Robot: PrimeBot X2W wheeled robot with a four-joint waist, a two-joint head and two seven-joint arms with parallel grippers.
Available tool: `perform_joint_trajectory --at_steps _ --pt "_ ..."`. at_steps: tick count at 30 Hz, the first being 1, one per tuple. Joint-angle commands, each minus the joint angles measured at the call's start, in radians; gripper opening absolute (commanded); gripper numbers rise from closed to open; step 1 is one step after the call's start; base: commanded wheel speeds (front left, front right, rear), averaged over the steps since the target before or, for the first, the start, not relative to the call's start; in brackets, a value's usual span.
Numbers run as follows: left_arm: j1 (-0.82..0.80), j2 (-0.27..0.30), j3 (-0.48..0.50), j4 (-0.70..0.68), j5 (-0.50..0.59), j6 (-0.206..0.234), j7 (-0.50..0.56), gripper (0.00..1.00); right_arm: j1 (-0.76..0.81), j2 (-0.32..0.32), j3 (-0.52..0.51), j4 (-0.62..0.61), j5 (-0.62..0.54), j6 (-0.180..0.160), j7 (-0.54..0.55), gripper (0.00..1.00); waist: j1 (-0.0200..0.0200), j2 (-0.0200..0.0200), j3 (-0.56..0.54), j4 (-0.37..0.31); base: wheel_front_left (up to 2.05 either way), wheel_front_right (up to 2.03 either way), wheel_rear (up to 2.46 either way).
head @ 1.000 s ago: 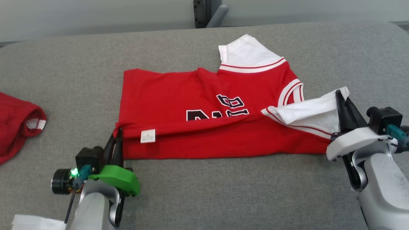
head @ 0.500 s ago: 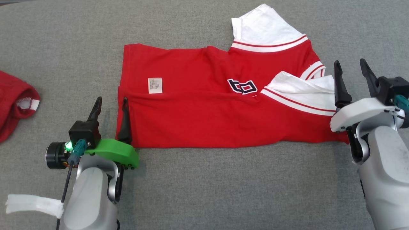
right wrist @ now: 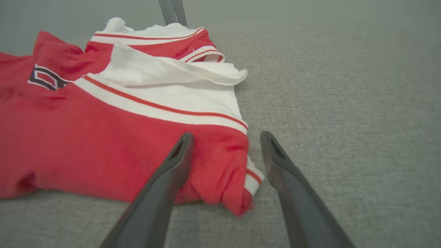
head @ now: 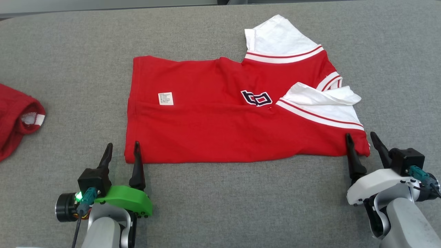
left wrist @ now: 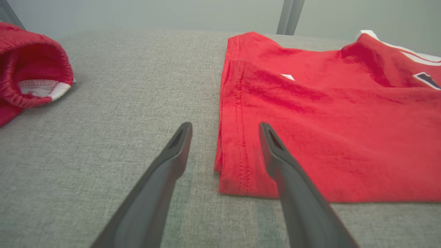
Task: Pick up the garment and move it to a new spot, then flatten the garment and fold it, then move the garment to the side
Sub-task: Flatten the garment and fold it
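1. So the red shirt is lying on the gray table, pretty much in the middle of the head view. It's folded lengthwise with the near long edge toward the robot. The hem end points to the robot's left, neck and sleeves to its right.
2. A little white label shows on top near the hem end. A bit of dark lettering peeks out at the fold line further right.
3. One white sleeve sticks out flat at the far edge. The other sleeve is flopped over on top of the red part, kinda rumpled.
4. The left gripper, the one with the green cover, sits at the shirt's near left corner, fingers spread wide, holding nothing. In its wrist view the hem corner lies between the two fingers, one finger over bare table and the other over red cloth. Can't tell if that finger actually touches the fabric.
5. The right gripper, white cover, is the same deal at the near right corner: wide open, nothing gripped. In its wrist view the corner with the striped trim sits in the gap, a bit bunched up.
6. Off to the robot's left, well apart from the shirt, there's another red garment with a white-lined opening, at the edge of the head view.
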Motion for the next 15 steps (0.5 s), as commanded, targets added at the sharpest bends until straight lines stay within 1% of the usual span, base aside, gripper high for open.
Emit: perform_joint_trajectory --at_steps 1,5,10,13,14,15 --pt "0.012 0.004 0.002 -0.004 -0.008 0.005 0.0 1.0 0.007 0.004 -0.001 0.005 0.008 -0.001 -0.003 1.0 0.0 0.0 -0.001 0.0 0.0 0.0 0.0" --pt "0.008 0.004 -0.008 0.001 -0.008 0.007 0.0 1.0 0.003 0.01 -0.001 0.049 0.015 -0.001 -0.003 1.0 0.0 0.0 -0.001 0.005 0.0 0.0 0.0" --pt "-0.004 0.004 -0.019 0.007 -0.006 0.006 0.0 1.0 -0.007 0.017 -0.028 0.106 0.008 -0.002 -0.001 1.0 0.0 0.0 -0.002 0.015 0.0 0.0 0.0" --pt "-0.006 0.004 -0.022 0.012 -0.007 0.005 0.0 1.0 -0.006 0.025 -0.02 0.141 0.005 -0.002 0.001 1.0 0.0 0.0 -0.004 0.017 0.0 0.0 0.0" --pt "-0.006 0.004 -0.023 0.013 -0.008 0.005 0.0 1.0 -0.007 0.026 -0.014 0.151 0.005 -0.002 0.001 0.52 0.0 0.0 -0.005 0.017 0.0 0.0 0.0" --pt "-0.005 0.004 -0.023 0.014 -0.008 0.004 0.0 1.0 -0.009 0.026 -0.008 0.158 0.009 -0.001 0.003 0.16 0.0 0.0 -0.005 0.017 0.0 0.0 0.0"
